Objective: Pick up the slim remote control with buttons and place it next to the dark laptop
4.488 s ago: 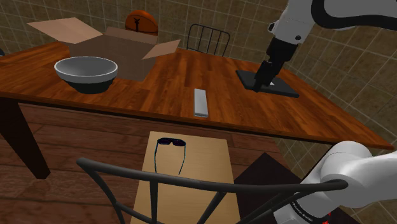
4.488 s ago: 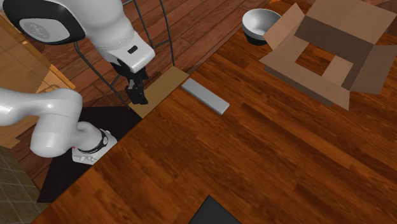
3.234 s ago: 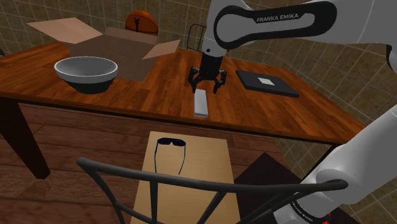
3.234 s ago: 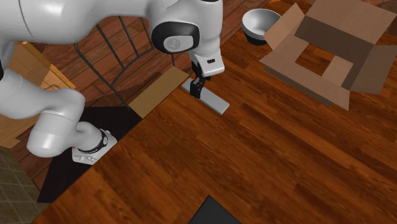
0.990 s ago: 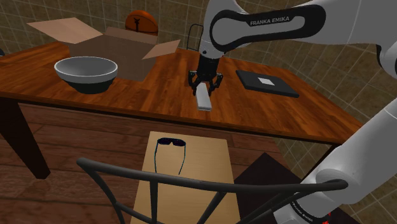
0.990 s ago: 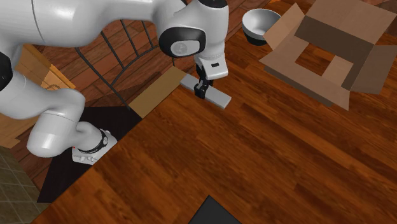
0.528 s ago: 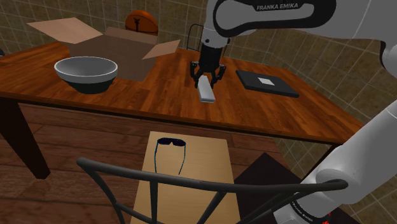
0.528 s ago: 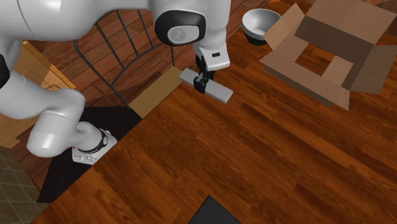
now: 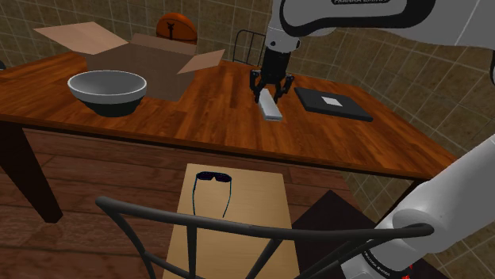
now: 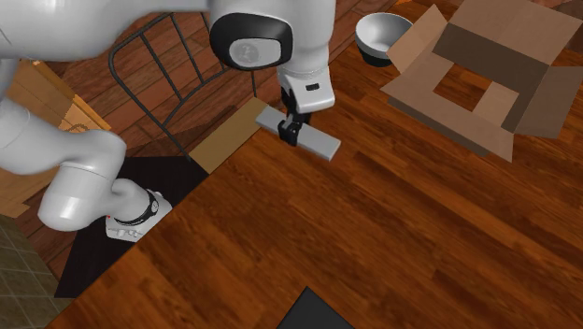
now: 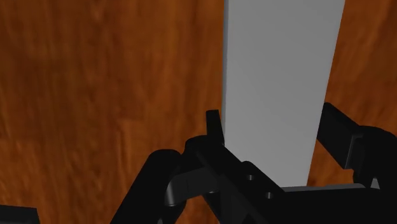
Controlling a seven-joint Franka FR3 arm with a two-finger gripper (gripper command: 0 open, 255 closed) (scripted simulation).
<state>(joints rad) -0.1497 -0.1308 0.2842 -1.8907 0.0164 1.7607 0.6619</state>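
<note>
The slim remote (image 9: 270, 107) is a plain light grey bar, lifted off the brown wooden table (image 9: 198, 111) and tilted. My black gripper (image 9: 269, 89) is shut around its middle, hanging from the white arm. From the second exterior view the remote (image 10: 313, 140) hangs above the table's edge under the gripper (image 10: 290, 130). In the wrist view the grey remote (image 11: 280, 95) runs away from the hand, clasped between the two black fingers (image 11: 215, 130). The dark laptop (image 9: 333, 103) lies flat on the table, just to the shoulder view's right of the gripper.
A grey bowl (image 9: 107, 87) and an open cardboard box (image 9: 135, 55) stand on the table toward the shoulder view's left. A wire chair (image 9: 262, 47) stands behind the table and another (image 9: 238, 238) in front. Sunglasses (image 9: 212, 179) lie on a low light wooden bench (image 9: 262, 206).
The gripper has carried the remote up and toward the shoulder view's right, closer to the laptop. The remote now hangs more tilted.
</note>
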